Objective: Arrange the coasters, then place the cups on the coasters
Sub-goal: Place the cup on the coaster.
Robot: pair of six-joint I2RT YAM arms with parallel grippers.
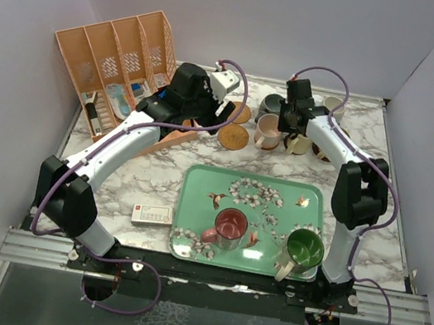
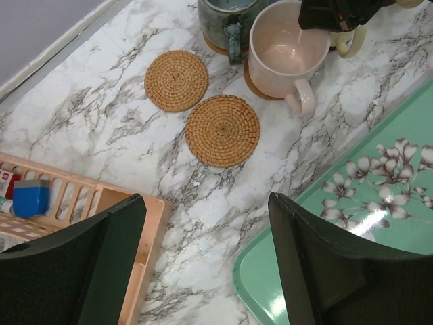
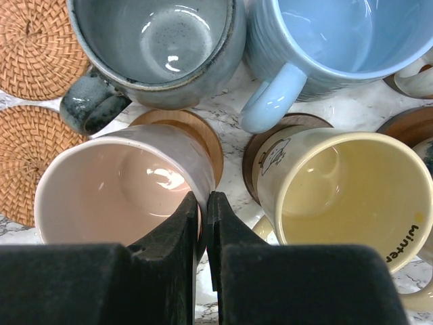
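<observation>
Judging by how things lie, the job is well past halfway. At the far side of the desk (image 2: 88,115) a grey cup (image 3: 159,40), a blue cup (image 3: 338,34), a yellow cup (image 3: 338,196) and a pink cup (image 3: 122,189) stand close together, each with a brown disc showing under it. More cups to their right are cut off or hidden by the arm, so I cannot count them. Just left of this group two woven coasters (image 2: 222,130) lie bare, touching nothing. A red cup (image 1: 231,227) and a green cup (image 1: 303,248) sit on the near tray (image 1: 188,208), so those two look like the ones left to carry over.

The right arm reaches far across the desk, and the right pincer (image 3: 204,210) points down at a slant, clenched on the near rim of the pink cup, one finger inside and one outside. That cup is over a wooden coaster (image 3: 196,128); whether it rests on it or hangs just above, I cannot tell.

The left arm stretches toward the far left, beside the orange rack (image 1: 118,53). The left pincer (image 2: 206,264) hovers released and wide over the desk, grasping nothing, with the bare coasters just beyond it
</observation>
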